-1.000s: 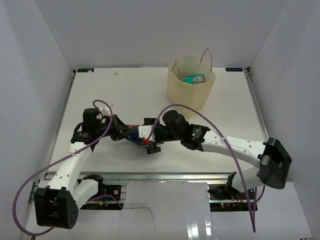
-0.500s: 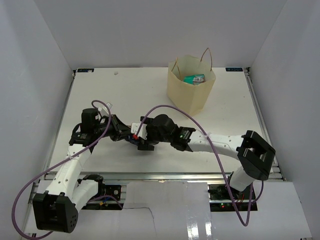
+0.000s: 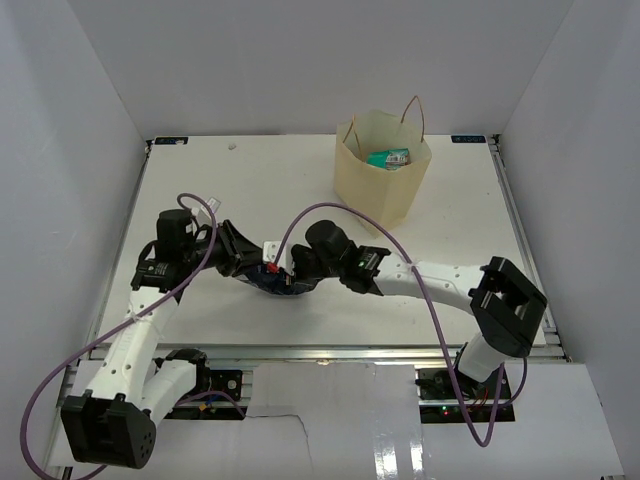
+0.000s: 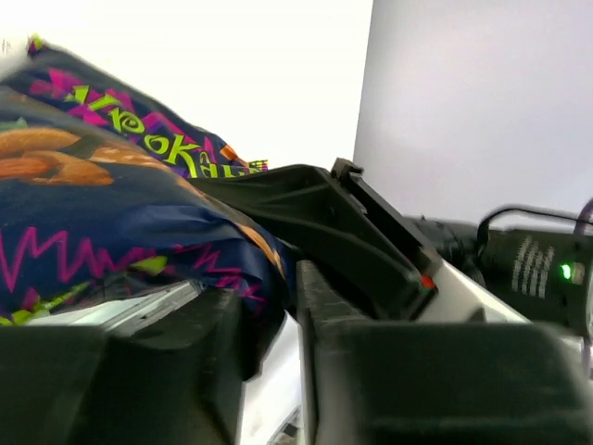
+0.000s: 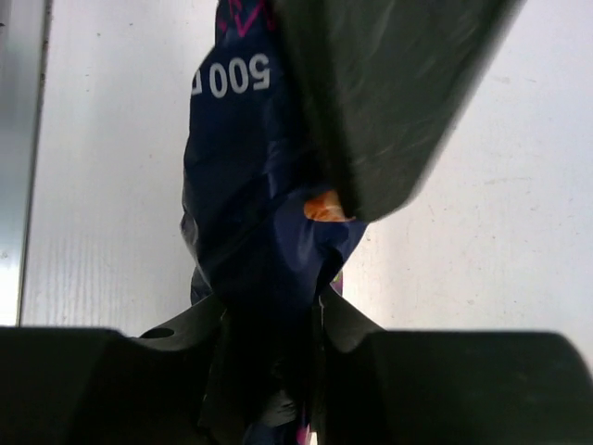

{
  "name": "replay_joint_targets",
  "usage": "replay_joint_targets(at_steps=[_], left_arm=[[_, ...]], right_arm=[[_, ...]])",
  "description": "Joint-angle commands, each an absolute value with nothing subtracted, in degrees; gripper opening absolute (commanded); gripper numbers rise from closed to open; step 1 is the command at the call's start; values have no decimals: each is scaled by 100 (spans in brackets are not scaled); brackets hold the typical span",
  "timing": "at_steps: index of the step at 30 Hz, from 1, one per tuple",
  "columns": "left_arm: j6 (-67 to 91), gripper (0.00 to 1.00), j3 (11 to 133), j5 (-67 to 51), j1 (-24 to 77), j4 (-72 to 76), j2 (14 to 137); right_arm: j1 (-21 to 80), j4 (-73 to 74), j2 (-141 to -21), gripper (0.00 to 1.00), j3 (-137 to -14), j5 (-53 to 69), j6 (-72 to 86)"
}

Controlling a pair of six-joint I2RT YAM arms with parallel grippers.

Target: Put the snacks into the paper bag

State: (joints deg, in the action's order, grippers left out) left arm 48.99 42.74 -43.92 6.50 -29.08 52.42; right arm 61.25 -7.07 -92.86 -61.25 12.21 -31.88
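A purple snack packet [image 3: 270,278] hangs between both grippers above the table's front middle. My right gripper [image 3: 290,281] is shut on it; in the right wrist view the packet [image 5: 246,185] is pinched between the right gripper's [image 5: 269,324] two black fingers. My left gripper [image 3: 252,267] stands open. In the left wrist view the packet [image 4: 102,204] drapes over its left finger, with a gap showing table between the left gripper's [image 4: 278,306] fingers. The tan paper bag [image 3: 380,190] stands upright at the back right, a teal packet [image 3: 388,158] inside it.
White enclosure walls close in the table on the left, back and right. Purple cables [image 3: 330,212] loop over both arms. A metal rail [image 3: 330,352] runs along the near edge.
The right arm has reached left and its gripper has shut on the purple packet. The left gripper, shut on that packet before, has opened.
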Motion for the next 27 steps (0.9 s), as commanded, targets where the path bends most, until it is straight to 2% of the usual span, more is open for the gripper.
replay_joint_targets(at_steps=[1, 2, 5, 14, 19, 27], left_arm=[[4835, 41, 5167, -4564, 685, -2741, 4948], [4756, 51, 5290, -4475, 686, -2968, 4966], [4422, 59, 5782, -4219, 685, -3417, 5001], [3692, 61, 6477, -3473, 686, -4025, 4913], [3437, 69, 6504, -2971, 686, -4025, 4641], [3322, 72, 5775, -2496, 685, -3815, 4140]], right_arm=[[5933, -256, -8991, 13, -6460, 2100, -3217], [5863, -72, -8965, 10, -6530, 2475, -3260], [5477, 561, -8886, 8, -6785, 3196, -3375], [4536, 1282, -8359, 8, -7409, 3928, -3244], [4062, 1327, -8051, 8, -7997, 4411, -2726], [2963, 1047, -8138, 8, -10349, 4781, -1172]])
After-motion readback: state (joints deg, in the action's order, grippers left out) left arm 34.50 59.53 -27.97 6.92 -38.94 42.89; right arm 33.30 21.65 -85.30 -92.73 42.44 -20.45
